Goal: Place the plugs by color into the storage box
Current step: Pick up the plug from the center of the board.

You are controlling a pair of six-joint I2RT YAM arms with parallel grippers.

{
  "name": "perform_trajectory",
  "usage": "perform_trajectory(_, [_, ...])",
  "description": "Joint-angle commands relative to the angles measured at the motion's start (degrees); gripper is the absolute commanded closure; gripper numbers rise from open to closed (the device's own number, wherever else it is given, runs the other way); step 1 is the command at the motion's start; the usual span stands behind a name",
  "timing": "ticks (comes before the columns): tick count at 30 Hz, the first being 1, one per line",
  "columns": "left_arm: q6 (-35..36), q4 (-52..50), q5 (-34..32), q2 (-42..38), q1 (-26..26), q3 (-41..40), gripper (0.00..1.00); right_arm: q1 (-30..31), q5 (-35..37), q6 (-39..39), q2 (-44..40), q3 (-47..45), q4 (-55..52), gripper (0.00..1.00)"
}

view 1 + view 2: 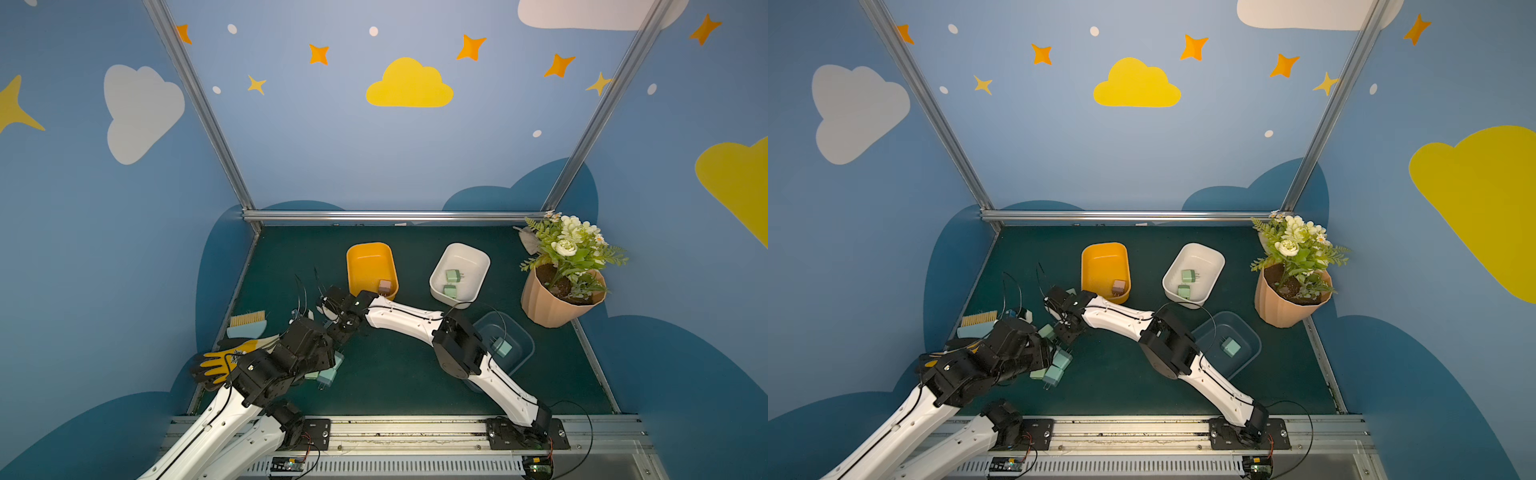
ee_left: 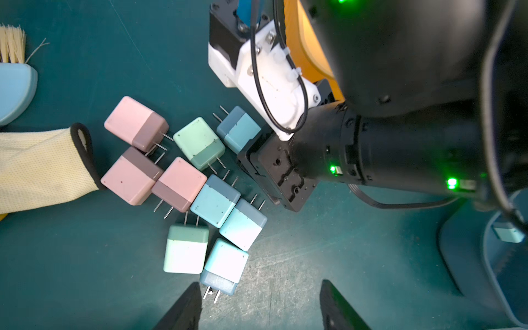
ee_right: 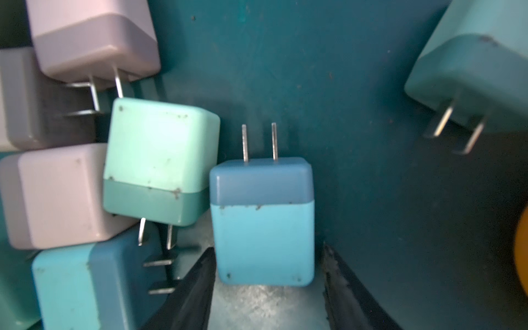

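Between the parted fingers of your right hand (image 3: 267,248) lies a light blue rounded-cube plastic plug (image 3: 263,223), unclamped. Your left hand (image 2: 260,283) hangs open over the teal table (image 2: 314,257).

White shells (image 1: 399,322) meet black joint housings (image 1: 457,347), with thin black cables (image 2: 254,68) (zip-tied) and a black-fingered left end effector (image 2: 260,283).

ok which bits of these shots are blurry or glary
Right wrist view: the central two-tone blue cube plug is fairly sharp, the pink cube plugs at the edge soft, the orange plastic bin a blur. Left wrist view: green indicator lights flare on the right arm's black wrist. Both top views: the wide lens splays the aluminium posts.
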Motion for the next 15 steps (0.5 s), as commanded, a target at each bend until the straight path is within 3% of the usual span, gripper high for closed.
perform_trajectory(1, [-1.7,-2.2,0.0,-1.7,0.2,0.2,0.34,-0.8,1.6,-1.4,6.0,-1.0,0.6,0.40])
perform_trajectory(8, [-3.0,-7.8,-0.4,-3.4,0.2,2.9,0.35,-0.8,-2.5,-2.9,6.5,-1.0,4.0,0.40])
perform_trajectory(15, [-7.8,-13.1,1.6,-11.3,0.1,2.9,0.35,-0.8,-0.6,-3.3,6.3,-3.1,9.5,0.43])
